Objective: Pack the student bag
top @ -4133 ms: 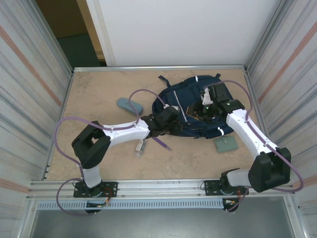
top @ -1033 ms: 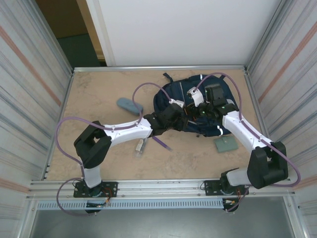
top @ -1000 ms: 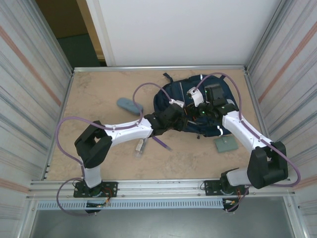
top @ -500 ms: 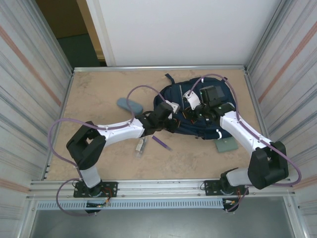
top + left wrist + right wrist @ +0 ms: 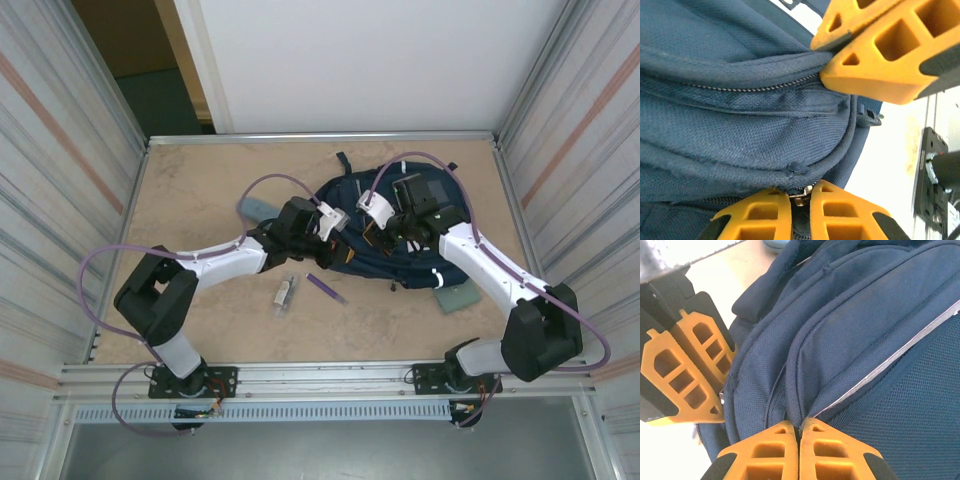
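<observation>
You're on the opening step: the navy backpack [image 5: 372, 262] lies toward the far right of the table [image 5: 200, 180], and its zipper looks closed. Your right gripper [image 5: 800, 431] is clamped on a fold of its fabric. Your left gripper [image 5: 800, 192] pinches what looks like the zipper pull [image 5: 803, 198]. Next, I'd judge, you draw that pull along the track while the right holds the fabric taut.

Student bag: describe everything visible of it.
The student bag is a navy backpack of woven fabric, lying on the far right part of the tan table, with zipped seams, a pale piping line and small white tabs. The left claw is shut on a metal zipper pull at its edge; the right claw pinches a seam fold close by. A flat green item lies against its near right corner.
</observation>
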Controlling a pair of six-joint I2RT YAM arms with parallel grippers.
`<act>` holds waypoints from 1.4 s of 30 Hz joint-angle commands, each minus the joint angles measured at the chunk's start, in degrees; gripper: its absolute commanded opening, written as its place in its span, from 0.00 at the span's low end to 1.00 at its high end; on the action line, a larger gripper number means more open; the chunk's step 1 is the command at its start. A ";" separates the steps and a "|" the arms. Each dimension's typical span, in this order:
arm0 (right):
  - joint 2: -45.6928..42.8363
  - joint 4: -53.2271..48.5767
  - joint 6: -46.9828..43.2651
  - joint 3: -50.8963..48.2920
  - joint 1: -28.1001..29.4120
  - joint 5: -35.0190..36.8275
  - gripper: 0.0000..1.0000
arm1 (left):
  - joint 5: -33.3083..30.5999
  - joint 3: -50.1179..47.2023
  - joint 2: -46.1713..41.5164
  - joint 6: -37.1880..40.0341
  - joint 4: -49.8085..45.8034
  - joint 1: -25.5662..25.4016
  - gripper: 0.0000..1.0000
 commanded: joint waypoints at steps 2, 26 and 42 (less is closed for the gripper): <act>-0.30 -2.91 -3.75 1.17 -0.22 -2.46 0.00 | 6.76 2.25 -2.11 5.21 1.58 0.87 0.03; 1.62 -3.32 -3.81 2.43 -0.38 -1.64 0.00 | -7.95 -3.91 -0.04 -4.14 7.54 0.11 0.00; 1.91 -1.54 1.19 2.70 -1.11 -0.12 0.00 | -6.45 -7.67 -5.67 1.78 9.91 -1.16 0.37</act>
